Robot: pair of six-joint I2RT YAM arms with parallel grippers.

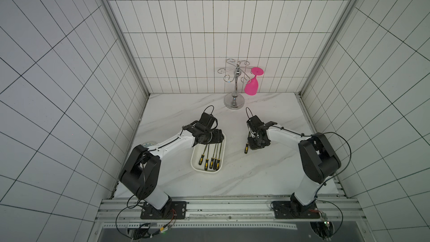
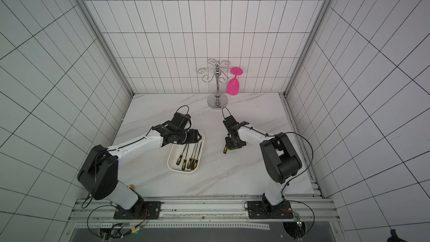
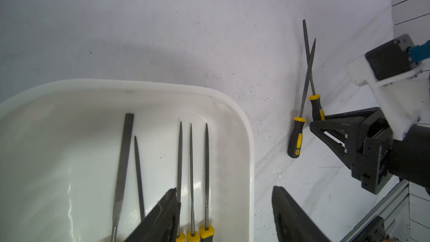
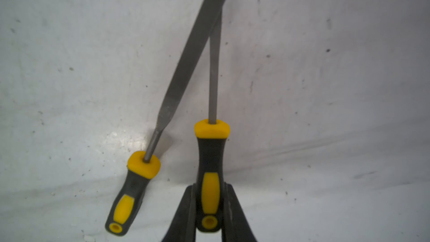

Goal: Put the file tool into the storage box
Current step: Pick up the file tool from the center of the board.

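Currently, right hand (image 4: 209, 208): closed on a file handle (image 4: 210, 182).
Left hand (image 3: 225, 215): held open above the storage box (image 3: 246, 136).

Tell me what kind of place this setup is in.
Probably a robot test cell dressed as a kitchen or bathroom corner: white tiled walls, a marble-look tabletop, and two arms bolted to an aluminium rail, not a lived-in room.

light: even, dim-cool | shadows: soft | glare: storage box (image 3: 242, 122) floor | blur: wrist foregrounds | edges: bowed
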